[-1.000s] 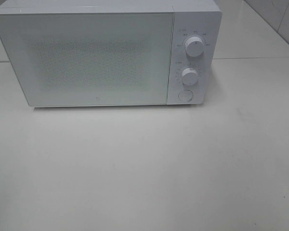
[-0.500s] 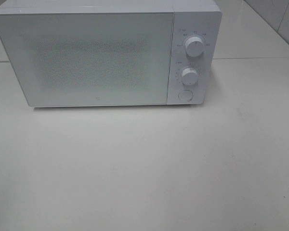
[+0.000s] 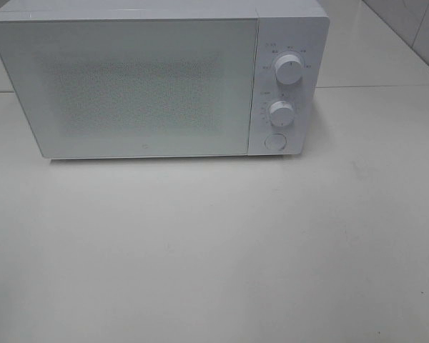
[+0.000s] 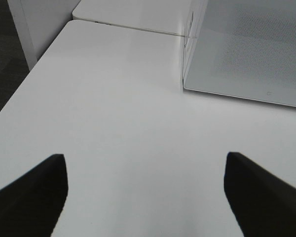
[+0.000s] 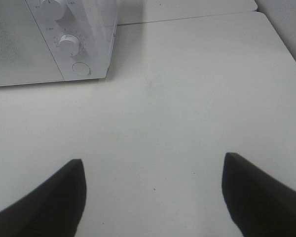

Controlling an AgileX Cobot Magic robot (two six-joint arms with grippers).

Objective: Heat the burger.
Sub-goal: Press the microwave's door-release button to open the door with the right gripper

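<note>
Zero change over last sec: left gripper [image 4: 144,158] & right gripper [image 5: 153,159] wide, empty; microwave [image 3: 129,86] shut, burger unseen, task idle.

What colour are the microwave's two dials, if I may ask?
The dials are white, clearest in the exterior high view.

The shut microwave [image 3: 129,86] stands at the back; the wide bare surface [image 3: 214,250] before it gives passage.

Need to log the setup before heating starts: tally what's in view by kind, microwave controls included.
Microwave: 1
Dials: 2
Round button: 1
Grippers: 2, the left gripper and the right gripper, both open
Total: 6
</note>
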